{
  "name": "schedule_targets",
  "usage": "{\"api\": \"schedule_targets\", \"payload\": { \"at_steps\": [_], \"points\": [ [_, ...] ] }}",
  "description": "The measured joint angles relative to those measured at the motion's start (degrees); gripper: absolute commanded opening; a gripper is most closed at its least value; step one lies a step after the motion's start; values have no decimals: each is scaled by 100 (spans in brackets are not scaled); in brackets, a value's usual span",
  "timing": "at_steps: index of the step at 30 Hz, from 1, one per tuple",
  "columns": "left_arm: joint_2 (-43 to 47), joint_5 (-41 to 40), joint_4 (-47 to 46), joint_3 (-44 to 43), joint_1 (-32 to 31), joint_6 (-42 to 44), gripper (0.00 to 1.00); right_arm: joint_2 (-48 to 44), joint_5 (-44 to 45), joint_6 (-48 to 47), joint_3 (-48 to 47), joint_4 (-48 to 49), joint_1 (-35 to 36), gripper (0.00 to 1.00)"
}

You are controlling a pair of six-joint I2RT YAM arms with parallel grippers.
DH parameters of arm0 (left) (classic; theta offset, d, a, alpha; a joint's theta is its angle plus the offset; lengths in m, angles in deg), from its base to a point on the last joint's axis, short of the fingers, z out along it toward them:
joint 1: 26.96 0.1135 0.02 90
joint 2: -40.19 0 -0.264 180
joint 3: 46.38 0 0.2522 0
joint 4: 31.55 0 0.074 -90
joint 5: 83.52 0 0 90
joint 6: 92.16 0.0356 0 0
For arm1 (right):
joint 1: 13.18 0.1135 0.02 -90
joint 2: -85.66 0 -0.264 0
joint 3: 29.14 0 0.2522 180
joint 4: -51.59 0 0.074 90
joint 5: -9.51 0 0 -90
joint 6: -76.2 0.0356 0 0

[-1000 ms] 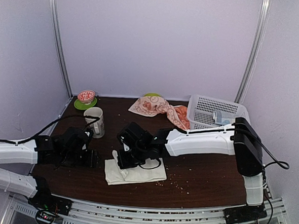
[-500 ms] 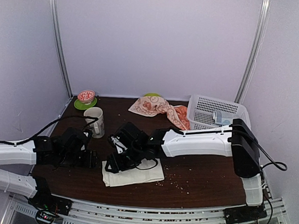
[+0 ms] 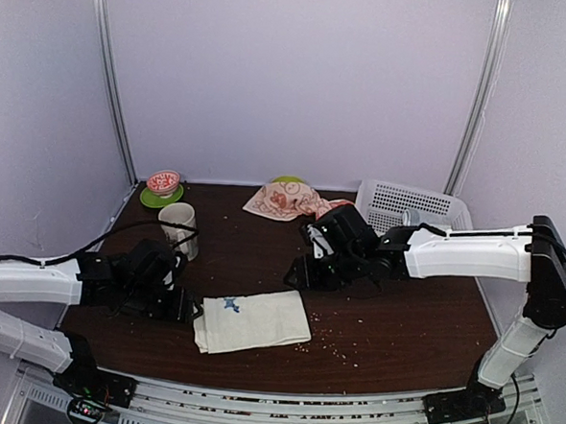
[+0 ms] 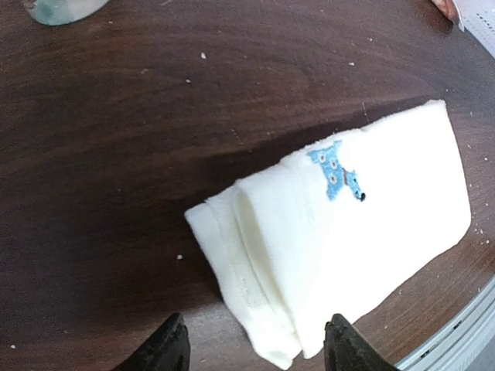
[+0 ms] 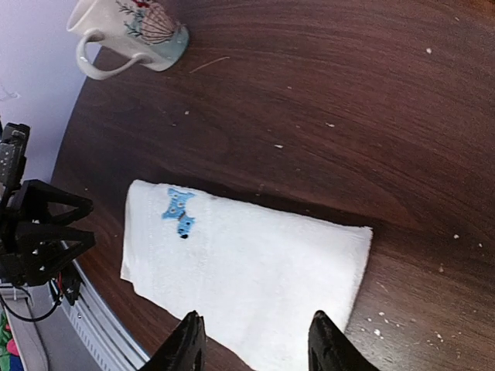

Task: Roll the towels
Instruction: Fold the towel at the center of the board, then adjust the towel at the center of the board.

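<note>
A white towel (image 3: pixel 254 321) with a small blue emblem lies folded flat near the table's front edge. In the left wrist view the towel (image 4: pixel 363 232) shows stacked folds at its near end, which sits just ahead of and between my open left gripper (image 4: pixel 255 352). My left gripper (image 3: pixel 187 309) is low, at the towel's left end. My right gripper (image 3: pixel 300 274) hovers open, above and behind the towel's right end, holding nothing; it looks down on the towel (image 5: pixel 247 267) past its tips (image 5: pixel 255 344). An orange patterned towel (image 3: pixel 298 201) lies crumpled at the back.
A mug (image 3: pixel 180 230) stands behind the left arm and shows as the mug (image 5: pixel 128 31) in the right wrist view. A red bowl on a green saucer (image 3: pixel 163 185) sits back left. A white basket (image 3: pixel 408 210) is back right. Crumbs dot the dark table (image 3: pixel 391 324).
My right gripper opened, let go of the white towel and pulled back to the right and up. The towel now lies flat. My left gripper edged right toward the towel's left end.
</note>
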Motion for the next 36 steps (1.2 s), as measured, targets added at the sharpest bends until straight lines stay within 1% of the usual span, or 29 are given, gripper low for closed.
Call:
{"api": "schedule_targets", "payload": {
  "at_steps": [6, 10, 19, 24, 28, 31, 33, 36],
  "points": [
    [-791, 463, -295, -343, -4, 2, 61, -50, 57, 127, 444, 195, -17, 44],
    [-1126, 549, -420, -407, -4, 2, 61, -103, 55, 151, 632, 358, 2, 43],
    [-1810, 640, -623, -507, -4, 7, 60, -297, 20, 160, 726, 542, -68, 42],
    [-1941, 750, -789, -507, 2, 4, 58, -297, -2, 216, 756, 570, -90, 40],
    [-1950, 804, -925, -505, 39, 2, 53, -297, -13, 267, 765, 579, -90, 38],
    [-1952, 837, -1027, -466, 59, 4, 52, -297, -17, 282, 765, 601, -90, 37],
    [-1965, 855, -1069, -442, 68, 4, 53, -297, -17, 286, 767, 634, -90, 37],
    [-2006, 866, -1097, -409, 68, 0, 59, -297, -17, 297, 774, 673, -92, 37]
  ]
}}
